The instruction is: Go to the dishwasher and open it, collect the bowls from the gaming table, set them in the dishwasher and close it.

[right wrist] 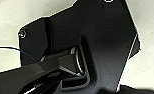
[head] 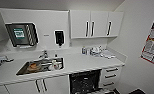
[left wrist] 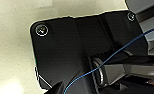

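Dishwasher (head: 85, 82) open under the counter (head: 78, 63), dark interior indistinct.

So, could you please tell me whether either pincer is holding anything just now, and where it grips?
It cannot be told; the wrist views do not reveal the fingers.

dishwasher (head: 84, 82) cavity open, sink (head: 40, 66) cluttered

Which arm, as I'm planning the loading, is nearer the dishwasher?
Right, probably: the dishwasher lies slightly right of the head view's middle, so toward the right arm and farther from the left. Their exact places cannot be told.
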